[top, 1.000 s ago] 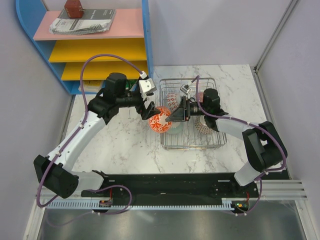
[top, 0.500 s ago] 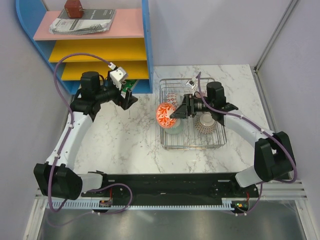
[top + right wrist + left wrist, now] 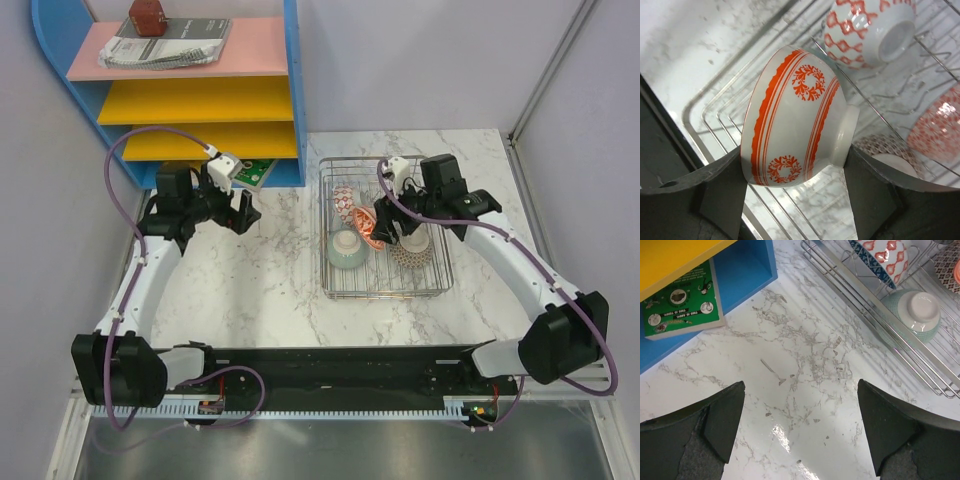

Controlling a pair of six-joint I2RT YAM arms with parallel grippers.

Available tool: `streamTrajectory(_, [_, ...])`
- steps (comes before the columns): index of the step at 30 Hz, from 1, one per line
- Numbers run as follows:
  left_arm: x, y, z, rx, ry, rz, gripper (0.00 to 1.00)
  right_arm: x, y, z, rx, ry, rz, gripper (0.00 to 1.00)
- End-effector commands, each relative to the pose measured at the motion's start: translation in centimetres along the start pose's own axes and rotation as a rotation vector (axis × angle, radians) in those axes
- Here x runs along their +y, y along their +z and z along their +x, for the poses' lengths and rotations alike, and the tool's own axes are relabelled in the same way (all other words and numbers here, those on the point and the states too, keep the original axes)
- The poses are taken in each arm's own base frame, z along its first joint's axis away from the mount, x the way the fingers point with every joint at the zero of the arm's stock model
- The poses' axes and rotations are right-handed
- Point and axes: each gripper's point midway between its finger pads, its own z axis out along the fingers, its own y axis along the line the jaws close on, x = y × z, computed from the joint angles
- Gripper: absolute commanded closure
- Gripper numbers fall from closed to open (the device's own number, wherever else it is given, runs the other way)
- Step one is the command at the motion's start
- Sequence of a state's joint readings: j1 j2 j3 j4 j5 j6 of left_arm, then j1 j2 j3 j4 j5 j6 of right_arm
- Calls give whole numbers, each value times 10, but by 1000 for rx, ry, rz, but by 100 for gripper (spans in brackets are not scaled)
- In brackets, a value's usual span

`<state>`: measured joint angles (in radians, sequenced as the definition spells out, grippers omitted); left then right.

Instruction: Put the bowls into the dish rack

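Now left jaws have pulled back far-left, wide open & empty (handover done), w/ right jaws clamping the orange bowl over the dish rack.

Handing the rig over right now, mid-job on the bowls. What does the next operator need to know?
Left pincer: open and empty, above the marble table, left of the dish rack.
Right pincer: shut on the orange-and-white bowl, held tilted on its side over the rack's middle. I cannot tell whether it touches the wires.
Done: four bowls are in the rack: the pale green bowl foot up, the red-diamond bowl, the mesh bowl and the red-patterned bowl.
Left: set the held bowl into a free spot and release it. No other bowl shows outside the rack.
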<state>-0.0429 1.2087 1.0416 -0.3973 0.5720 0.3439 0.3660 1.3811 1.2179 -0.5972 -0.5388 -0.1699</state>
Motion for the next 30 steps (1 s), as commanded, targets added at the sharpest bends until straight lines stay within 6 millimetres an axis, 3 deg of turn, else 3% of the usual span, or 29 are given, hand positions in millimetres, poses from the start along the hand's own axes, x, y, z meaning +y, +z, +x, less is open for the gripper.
streamTrajectory(1, [9,-11,-5,-30,-54,-60,0,-16,-34,-9,29,-241,123,100])
streamTrajectory(7, [15,-15,1,-24,-88,-110,0,-13,-45,-5,91,-349,111,100])
streamTrajectory(8, [24,-19,4,-23,-101,-136,0,-14,-46,-3,107,-382,107,100])
streamTrajectory(14, [27,-22,5,-27,-117,-141,0,-12,-47,13,208,-488,98,100])
streamTrajectory(26, [32,-26,10,-28,-129,-160,0,-8,-26,31,299,-703,162,100])
streamTrajectory(30, [33,-26,11,-28,-129,-163,0,-7,-16,33,308,-640,181,100])
